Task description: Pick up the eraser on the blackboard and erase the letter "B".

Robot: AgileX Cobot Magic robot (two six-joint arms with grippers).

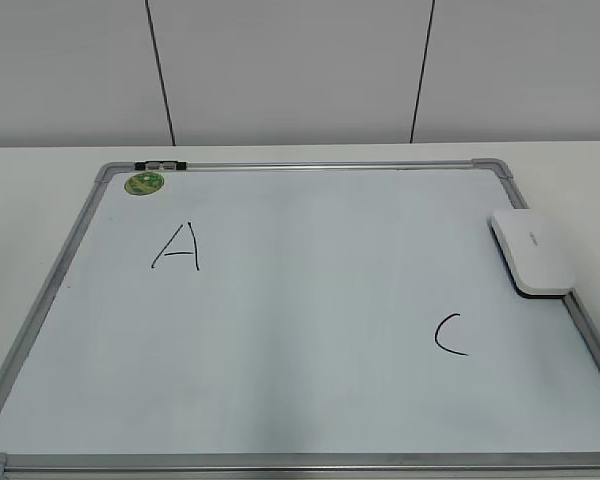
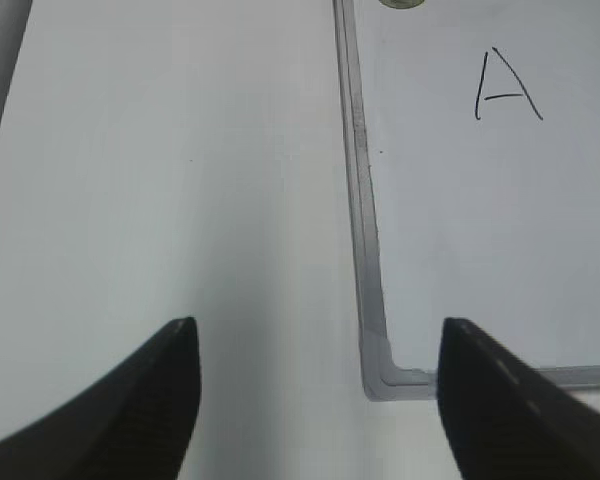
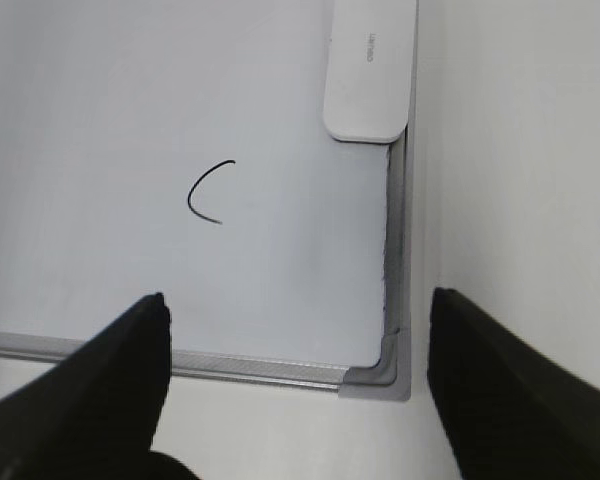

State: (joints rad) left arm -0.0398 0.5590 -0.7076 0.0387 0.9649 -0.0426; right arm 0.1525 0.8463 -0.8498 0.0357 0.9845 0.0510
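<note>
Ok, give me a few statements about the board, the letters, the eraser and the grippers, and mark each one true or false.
1. The board shows an A and a C, and no B. True.
2. The eraser lies by the left edge of the board. False: it lies on the right edge, above the C.
3. The right gripper holds the eraser. False: its jaws stand open and empty near the board's lower right corner.
4. A green magnet sits near the top left corner. True.
5. The left gripper is shut. False: it is open, over the board's lower left corner.
</note>
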